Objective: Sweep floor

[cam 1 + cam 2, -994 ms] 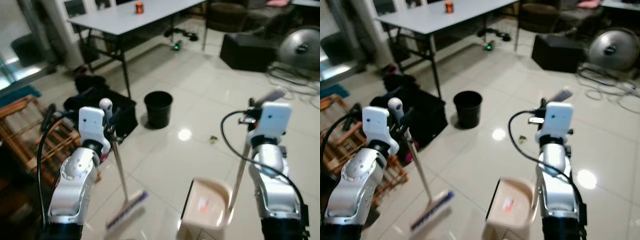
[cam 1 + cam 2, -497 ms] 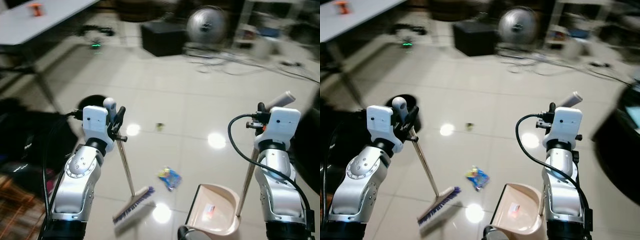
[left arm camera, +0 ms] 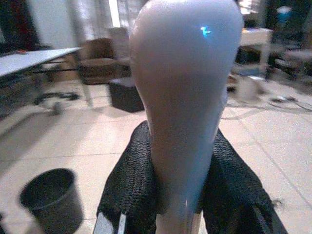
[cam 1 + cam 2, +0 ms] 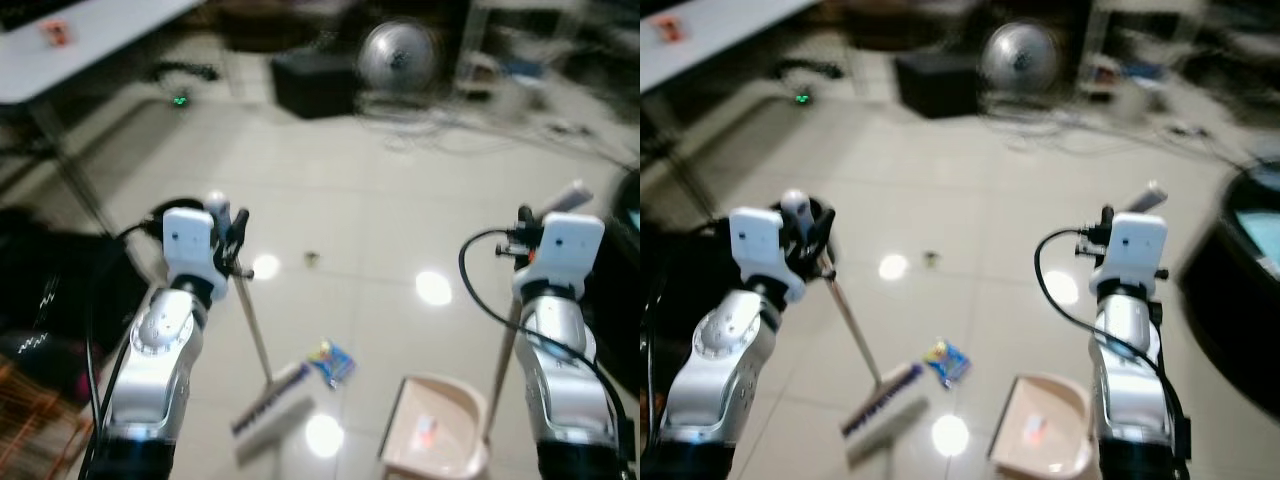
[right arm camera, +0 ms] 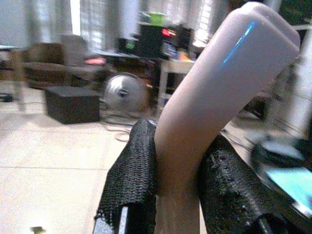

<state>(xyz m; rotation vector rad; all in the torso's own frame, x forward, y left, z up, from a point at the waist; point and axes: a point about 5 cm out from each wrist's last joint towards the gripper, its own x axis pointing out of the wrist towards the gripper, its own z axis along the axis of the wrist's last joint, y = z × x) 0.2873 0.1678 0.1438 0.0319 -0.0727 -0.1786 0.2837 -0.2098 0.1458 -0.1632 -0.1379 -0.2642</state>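
My left gripper (image 4: 228,235) is shut on the pale handle of a broom (image 4: 250,325); its brush head (image 4: 270,397) rests on the tiled floor. My right gripper (image 4: 528,222) is shut on the upright handle of a beige dustpan (image 4: 436,440), whose pan sits on the floor at the lower right. A small blue and yellow wrapper (image 4: 332,361) lies on the tiles just right of the brush head. A tiny dark scrap (image 4: 312,259) lies farther off. In the left wrist view the black fingers (image 3: 129,183) clamp the broom's rounded grip (image 3: 183,87); in the right wrist view the fingers (image 5: 134,170) clamp the dustpan grip (image 5: 214,102).
A black bin (image 3: 48,197) stands on the floor by my left arm. A white table (image 4: 90,45) is at the far left. Farther off sit a round fan (image 4: 397,57), a black box (image 4: 315,85) and loose cables (image 4: 520,135). A dark round object (image 4: 1250,290) sits at the right edge.
The camera swung right from the table and bin, then shifted slightly. The wrapper came into view. Both grippers keep their holds; broom head stays beside the wrapper.
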